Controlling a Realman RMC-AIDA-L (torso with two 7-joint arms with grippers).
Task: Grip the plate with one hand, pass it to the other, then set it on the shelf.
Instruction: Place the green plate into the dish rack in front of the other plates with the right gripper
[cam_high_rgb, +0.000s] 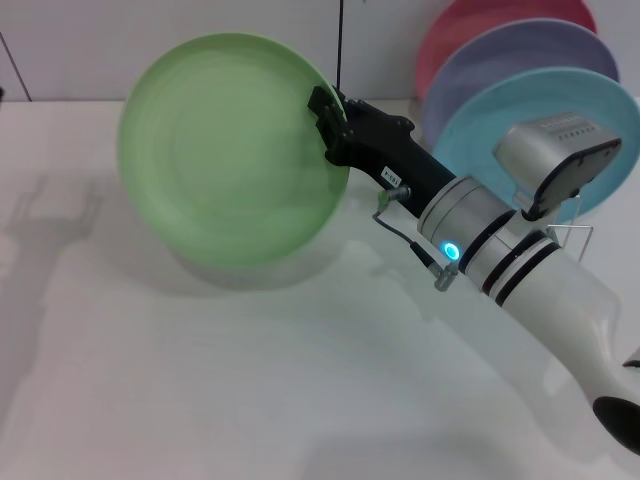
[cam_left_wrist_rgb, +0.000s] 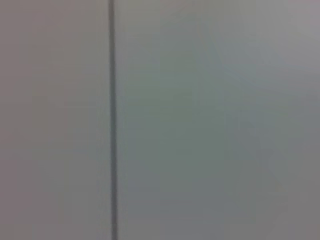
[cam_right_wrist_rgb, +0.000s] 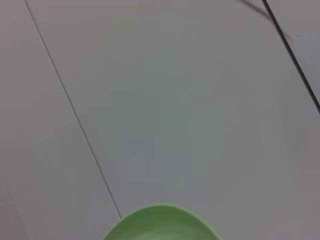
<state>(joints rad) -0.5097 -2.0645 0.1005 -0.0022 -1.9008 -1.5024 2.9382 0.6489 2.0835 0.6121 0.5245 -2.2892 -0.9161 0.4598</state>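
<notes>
One gripper (cam_high_rgb: 328, 125), the right arm's, is clamped on the green plate (cam_high_rgb: 225, 150) at its 3 o'clock rim, holding it upright above the table (cam_high_rgb: 250, 380). From there the rack (cam_high_rgb: 572, 235) lies toward 3 o'clock, already carrying turquoise (cam_high_rgb: 500, 125), lavender (cam_high_rgb: 510, 55) and pink (cam_high_rgb: 490, 15) plates, which crowd the way in. No left gripper shows

bare white table (cam_high_rgb: 250, 380), racked plates (cam_high_rgb: 520, 90) crowding far right
</notes>
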